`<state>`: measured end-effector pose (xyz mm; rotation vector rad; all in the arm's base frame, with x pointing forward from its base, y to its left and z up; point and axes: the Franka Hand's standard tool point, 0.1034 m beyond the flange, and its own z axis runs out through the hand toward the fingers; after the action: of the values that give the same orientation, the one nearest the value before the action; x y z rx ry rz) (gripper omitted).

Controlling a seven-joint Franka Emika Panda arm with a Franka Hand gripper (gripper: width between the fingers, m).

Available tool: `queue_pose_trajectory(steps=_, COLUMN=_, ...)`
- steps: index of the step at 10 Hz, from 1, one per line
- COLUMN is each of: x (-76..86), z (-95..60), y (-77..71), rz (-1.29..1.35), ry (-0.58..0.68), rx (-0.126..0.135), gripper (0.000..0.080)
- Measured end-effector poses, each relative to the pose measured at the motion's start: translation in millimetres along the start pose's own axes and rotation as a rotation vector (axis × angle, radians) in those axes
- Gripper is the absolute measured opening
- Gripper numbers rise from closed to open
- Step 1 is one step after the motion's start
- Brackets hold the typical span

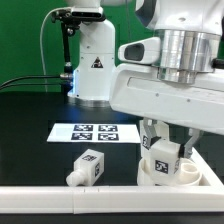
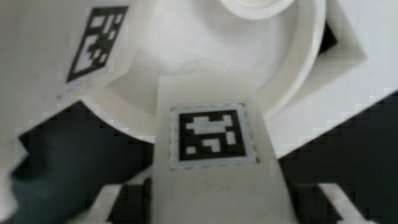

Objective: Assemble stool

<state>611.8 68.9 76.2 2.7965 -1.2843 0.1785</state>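
We see the claw point(image 1: 162, 149) clamped on a white stool leg point(image 2: 214, 135), jaws pressed to its sides; the leg stands roughly upright with its lower end at the round seat point(image 1: 172, 174), though we cannot tell whether it is joined to it; the wrist view shows us the leg's tag squarely, and a second tag on the seat; only the exterior view gives us the loose leg point(image 1: 88, 166), well apart toward that view's left, the marker board point(image 1: 96, 132) behind it, and the black table point(image 1: 30, 130).
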Motion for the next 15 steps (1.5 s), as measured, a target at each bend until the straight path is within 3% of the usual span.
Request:
queue_pose_trajectory(steps=4, x=1.9, z=1.0, y=9.0, rz=0.201, ry=-0.002, rx=-0.022, gripper=0.0337)
queue_pose_trajectory(steps=5, x=1.7, z=1.7, y=9.0, rz=0.199, ry=-0.001, rx=-0.022, gripper=0.0407)
queue_pose_trajectory(steps=6, x=2.9, z=-0.4, y=8.6, rz=0.190, ry=-0.004, rx=-0.017, gripper=0.0407)
queue_pose_trajectory(steps=7, x=8.4, z=-11.5, y=8.5, rz=0.165, ry=-0.013, rx=0.007, gripper=0.0588)
queue_pose_trajectory(steps=9, x=27.3, z=-38.5, y=17.5, rz=0.117, ry=-0.033, rx=0.065, gripper=0.0630)
queue_pose_trajectory(steps=10, x=32.1, z=-44.0, y=17.9, rz=0.120, ry=-0.030, rx=0.076, gripper=0.0647)
queue_pose_trajectory(steps=15, x=28.2, z=-38.8, y=17.4, rz=0.111, ry=-0.031, rx=0.068, gripper=0.0649)
